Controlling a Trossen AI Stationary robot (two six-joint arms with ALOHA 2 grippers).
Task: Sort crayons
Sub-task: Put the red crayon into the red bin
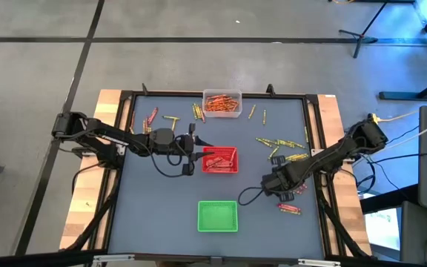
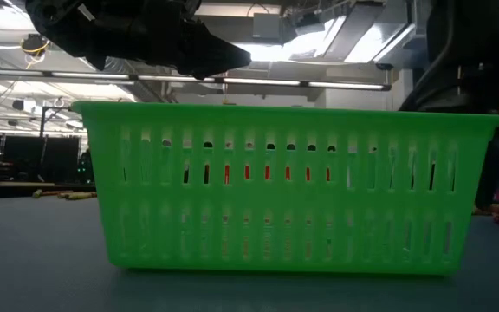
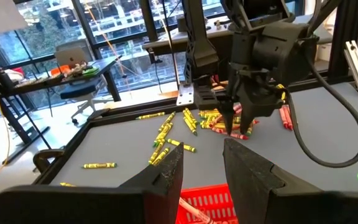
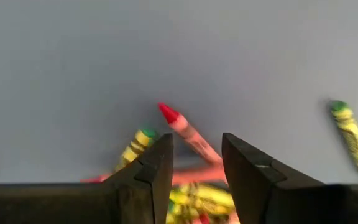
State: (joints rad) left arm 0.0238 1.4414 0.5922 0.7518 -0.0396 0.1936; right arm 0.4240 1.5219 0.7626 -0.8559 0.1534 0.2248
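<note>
Grey table on concrete floor; crayons lie scattered toward two o'clock. Left claw hovers at the red tray's edge, slightly apart, empty. Right claw, parted, sits low over a crayon heap.

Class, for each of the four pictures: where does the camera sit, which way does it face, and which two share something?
High: overhead, looking down; both arms, red tray.
Low: table height, facing green basket; an arm above.
Left wrist: above red tray, faces right pincer; own fingers.
Right wrist: looks down at crayons; own fingers.
Shared: red tray.
</note>
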